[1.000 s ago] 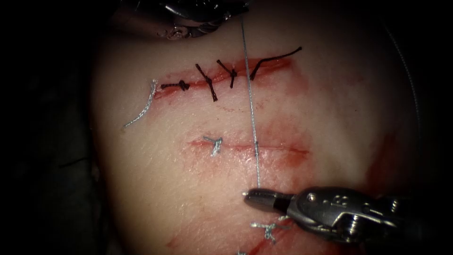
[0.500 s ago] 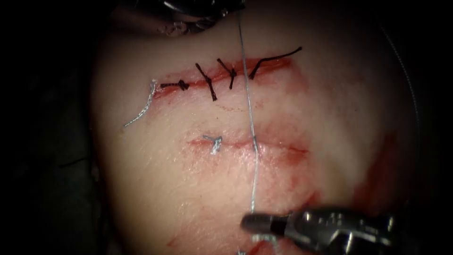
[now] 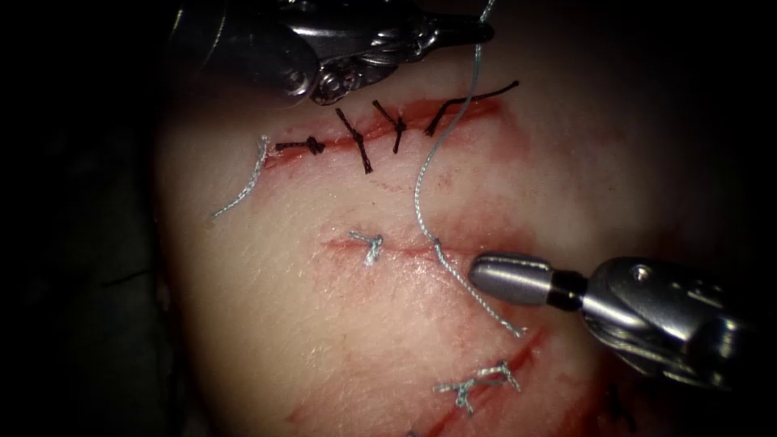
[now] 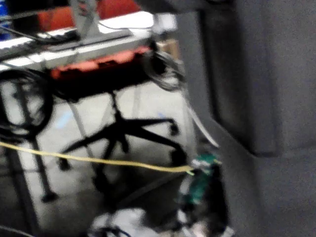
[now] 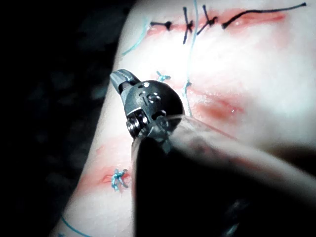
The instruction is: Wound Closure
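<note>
Thread (image 3: 420, 198) now slack with free end on tissue (image 3: 267, 324), right pincer (image 3: 506, 277) closed, empty, left pincer (image 3: 469, 32) closed, grip unclear.

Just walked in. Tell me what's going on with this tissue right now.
Two tools work over the tissue. The thread passes through the middle cut; its free end lies loose below the cut, and its long part runs up beside the left tool. The right tool sits shut just below that cut, holding nothing. A second ago it held this thread taut; now the thread lies slack. Tied stitches are in place.
</note>
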Controlling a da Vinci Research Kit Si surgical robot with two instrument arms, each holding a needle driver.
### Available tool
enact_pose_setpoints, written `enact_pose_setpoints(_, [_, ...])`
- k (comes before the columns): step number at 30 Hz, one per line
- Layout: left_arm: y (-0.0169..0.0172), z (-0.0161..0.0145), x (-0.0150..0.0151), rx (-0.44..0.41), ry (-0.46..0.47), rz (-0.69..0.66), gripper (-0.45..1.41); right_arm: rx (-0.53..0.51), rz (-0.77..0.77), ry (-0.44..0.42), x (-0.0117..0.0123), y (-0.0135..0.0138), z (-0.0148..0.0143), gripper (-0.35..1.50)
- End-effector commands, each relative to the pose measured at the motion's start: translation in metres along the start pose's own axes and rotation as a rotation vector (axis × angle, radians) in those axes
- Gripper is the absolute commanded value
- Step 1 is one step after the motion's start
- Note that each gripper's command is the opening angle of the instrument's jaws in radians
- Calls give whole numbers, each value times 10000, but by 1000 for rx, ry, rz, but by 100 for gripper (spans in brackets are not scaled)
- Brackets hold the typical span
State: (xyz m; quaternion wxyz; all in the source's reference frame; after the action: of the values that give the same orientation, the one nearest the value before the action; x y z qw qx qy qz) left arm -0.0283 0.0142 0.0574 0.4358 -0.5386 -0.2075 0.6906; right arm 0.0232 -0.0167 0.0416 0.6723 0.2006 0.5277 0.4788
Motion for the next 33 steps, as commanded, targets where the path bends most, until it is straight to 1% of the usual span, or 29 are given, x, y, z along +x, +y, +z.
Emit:
enact_pose_setpoints(1, [1,5,2,-16,17,-4,-45,-52,18,32,0,19,22,-35])
enact_pose_setpoints(3, [2,2,4,-30,31,-26,-45,-67,25,41,-3,33,28,-35])
enact_pose_setpoints(4, [2,2,4,-30,31,-26,-45,-67,25,41,-3,33,28,-35])
enact_pose_setpoints(6, [0,-2,3,-42,39,-44,-45,-90,21,60,-7,56,35,-35])
enact_pose_setpoints(7, [-1,-4,3,-42,42,-43,-45,-78,31,57,-9,59,34,-35])
enact_pose_setpoints(8, [-1,-4,3,-42,42,-43,-45,-78,31,57,-9,59,34,-35])
enact_pose_setpoints(9, [-2,-5,1,-45,41,-52,-45,-73,74,56,-13,59,35,-35])
enact_pose_setpoints(12, [-3,-5,-4,-53,54,-76,-45,-73,123,57,-18,58,50,-35])
enact_pose_setpoints(15, [-2,-3,-13,-49,55,-84,-45,-77,176,61,-31,53,84,-35])
enact_pose_setpoints(20, [6,-2,-26,-5,79,-152,-45,-99,193,78,-43,55,119,-35])
enact_pose_setpoints(22, [15,-8,-31,-9,79,-194,-45,-161,205,124,-45,66,134,-35])
enact_pose_setpoints(23, [15,-8,-31,-9,79,-194,-45,-161,205,124,-45,66,134,-35])
enact_pose_setpoints(24, [20,-14,-34,-9,80,-228,-45,-209,231,165,-44,74,137,-35])
enact_pose_setpoints(26, [26,-23,-38,-10,84,-245,-45,-239,284,197,-42,85,137,-35])
enact_pose_setpoints(27, [32,-32,-42,-9,87,-286,-45,-254,354,226,-41,96,135,-35])
enact_pose_setpoints(28, [32,-32,-42,-9,87,-286,-45,-254,354,226,-41,96,135,-35])
enact_pose_setpoints(30, [38,-41,-50,-5,91,-329,-45,-170,443,314,-43,108,137,-35])
enact_pose_setpoints(31, [38,-41,-50,-5,91,-329,-45,-170,443,314,-43,108,137,-35])
enact_pose_setpoints(32, [39,-43,-54,-4,92,-339,-45,-148,466,340,-43,109,137,-35])
enact_pose_setpoints(33, [42,-45,-63,-2,97,-385,-45,-139,495,363,-43,111,138,-35])
